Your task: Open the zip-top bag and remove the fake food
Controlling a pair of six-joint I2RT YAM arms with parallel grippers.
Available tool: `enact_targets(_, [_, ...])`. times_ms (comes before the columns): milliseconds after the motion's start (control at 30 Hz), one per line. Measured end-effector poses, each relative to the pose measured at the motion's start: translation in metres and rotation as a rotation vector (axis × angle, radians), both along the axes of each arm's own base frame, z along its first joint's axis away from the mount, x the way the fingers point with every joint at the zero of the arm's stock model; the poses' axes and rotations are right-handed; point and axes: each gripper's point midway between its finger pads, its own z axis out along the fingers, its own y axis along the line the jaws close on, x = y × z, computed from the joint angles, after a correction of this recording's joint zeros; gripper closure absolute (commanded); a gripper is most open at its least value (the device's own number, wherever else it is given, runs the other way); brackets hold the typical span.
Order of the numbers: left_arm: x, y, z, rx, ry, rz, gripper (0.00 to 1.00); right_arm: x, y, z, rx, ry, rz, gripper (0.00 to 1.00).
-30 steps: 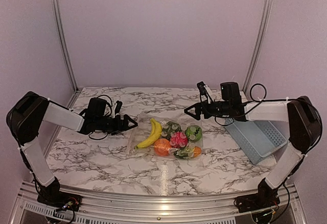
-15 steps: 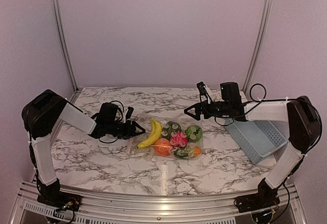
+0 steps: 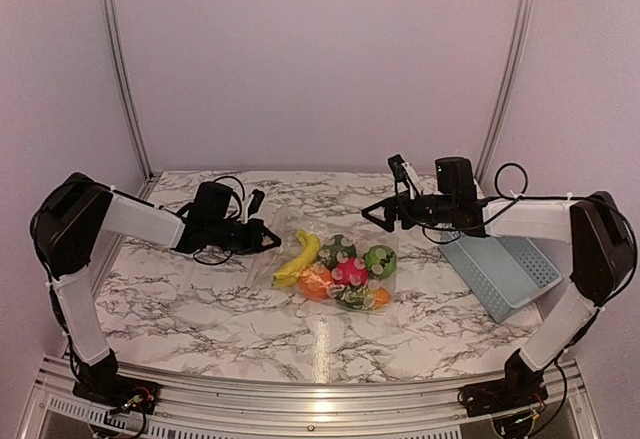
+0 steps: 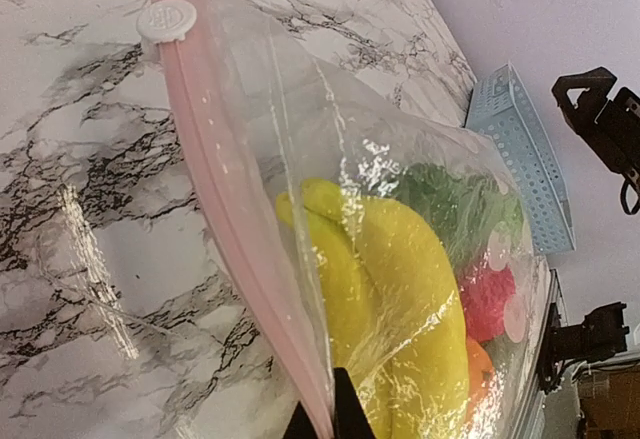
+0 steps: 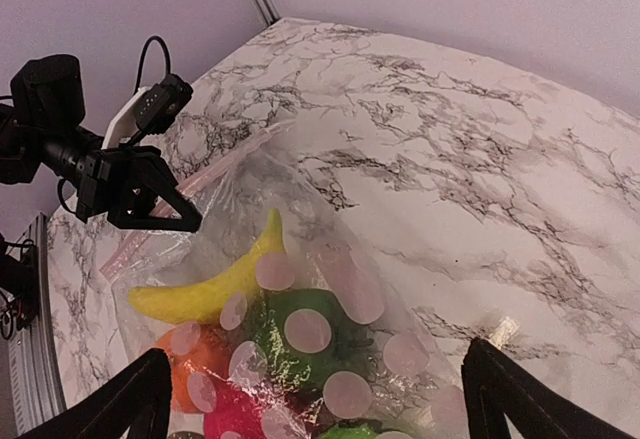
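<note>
The clear zip-top bag (image 3: 345, 271) lies mid-table with the fake food inside: a yellow banana (image 3: 298, 259), orange pieces (image 3: 316, 281), a red-pink piece (image 3: 350, 273) and green pieces (image 3: 379, 258). My left gripper (image 3: 268, 240) is at the bag's left edge, shut on the pink zip strip (image 4: 235, 209); its tips (image 4: 325, 421) pinch the strip beside the banana (image 4: 400, 309). A white slider (image 4: 166, 19) sits at the strip's far end. My right gripper (image 3: 383, 215) hovers open over the bag's far right part, its jaws (image 5: 318, 359) wide with the bag (image 5: 400, 289) and its food below.
A light blue slotted basket (image 3: 505, 269) stands at the right, under my right forearm, and shows in the left wrist view too (image 4: 525, 149). Marble tabletop (image 3: 200, 299) surrounds the bag. Metal frame posts (image 3: 118, 69) rise at the back corners.
My left gripper moved right to the bag's left edge and shut on the zip strip. The bag's left side shifted a little. The right gripper stayed open and nearly still.
</note>
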Motion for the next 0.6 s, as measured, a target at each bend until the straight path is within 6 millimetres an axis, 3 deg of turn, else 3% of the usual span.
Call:
enact_targets(300, [0.014, 0.005, 0.079, 0.109, -0.209, -0.041, 1.0, -0.005, -0.001, 0.028, 0.033, -0.07, 0.008, 0.02])
enact_targets(600, [0.016, 0.021, 0.128, 0.264, -0.313, -0.073, 1.0, -0.011, 0.002, 0.05, 0.076, -0.126, 0.04, 0.03])
